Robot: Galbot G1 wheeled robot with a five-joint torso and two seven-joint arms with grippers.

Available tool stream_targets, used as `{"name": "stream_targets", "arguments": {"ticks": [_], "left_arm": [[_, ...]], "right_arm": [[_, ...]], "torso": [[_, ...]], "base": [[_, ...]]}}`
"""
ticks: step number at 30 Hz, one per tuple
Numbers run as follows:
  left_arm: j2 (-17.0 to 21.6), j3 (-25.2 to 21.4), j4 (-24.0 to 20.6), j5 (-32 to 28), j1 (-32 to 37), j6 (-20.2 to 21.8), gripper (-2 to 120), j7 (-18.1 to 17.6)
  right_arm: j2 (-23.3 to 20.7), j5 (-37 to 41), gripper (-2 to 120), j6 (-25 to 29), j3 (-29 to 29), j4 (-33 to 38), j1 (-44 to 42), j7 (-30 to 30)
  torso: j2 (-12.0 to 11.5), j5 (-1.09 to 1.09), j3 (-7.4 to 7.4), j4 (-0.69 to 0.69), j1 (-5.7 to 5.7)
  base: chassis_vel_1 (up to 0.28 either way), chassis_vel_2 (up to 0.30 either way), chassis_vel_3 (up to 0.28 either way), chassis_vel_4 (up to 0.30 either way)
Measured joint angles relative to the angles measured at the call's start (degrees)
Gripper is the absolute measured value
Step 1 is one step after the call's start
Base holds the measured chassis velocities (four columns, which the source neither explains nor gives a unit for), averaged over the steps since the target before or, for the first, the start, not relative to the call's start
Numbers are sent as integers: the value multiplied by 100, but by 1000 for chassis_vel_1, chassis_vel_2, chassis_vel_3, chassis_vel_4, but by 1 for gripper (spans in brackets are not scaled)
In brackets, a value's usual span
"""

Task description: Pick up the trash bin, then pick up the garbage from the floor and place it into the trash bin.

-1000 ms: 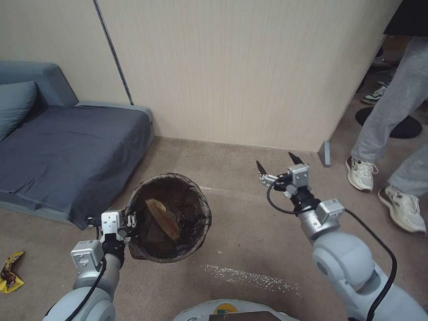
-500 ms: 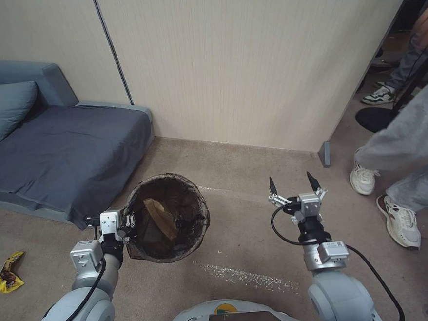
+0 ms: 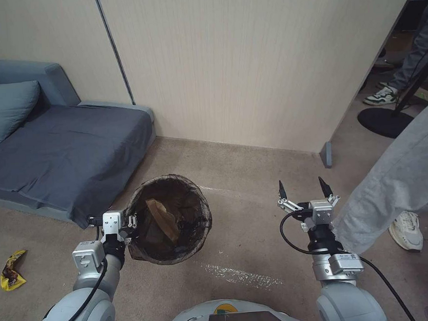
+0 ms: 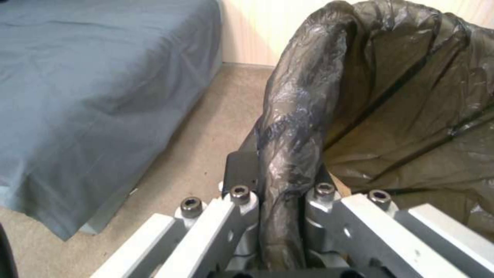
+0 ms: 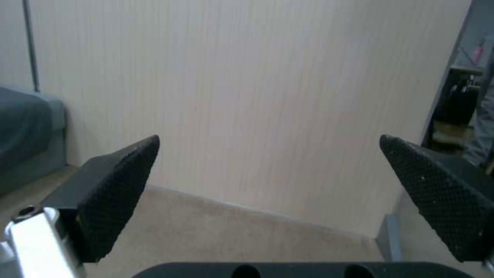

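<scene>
Beige carpet (image 3: 257, 216) runs to a pale panelled wall, with one grey sofa (image 3: 62, 156) at left. One trash bin (image 3: 171, 217) sits before the robot, a brown paper bag (image 3: 162, 220) inside; the left gripper (image 3: 130, 224) is clamped on its bag-lined rim. One yellow wrapper (image 3: 11, 270) lies far left. The right gripper (image 3: 305, 192) hangs spread wide, empty, pointing toward the wall.

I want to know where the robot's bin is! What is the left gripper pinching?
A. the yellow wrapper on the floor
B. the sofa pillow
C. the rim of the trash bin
C: the left gripper is shut on the bag-covered rim of the trash bin.
</scene>
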Motion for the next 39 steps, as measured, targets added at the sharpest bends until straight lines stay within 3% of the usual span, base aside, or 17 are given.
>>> {"name": "stream_targets", "arguments": {"ticks": [39], "left_arm": [[-85,33,0,12,88,0,5,41]], "right_arm": [[83,-90,100,-153,-226,-114,114,101]], "torso": [[0,0,0,-1,0]], "base": [[37,34,31,34]]}}
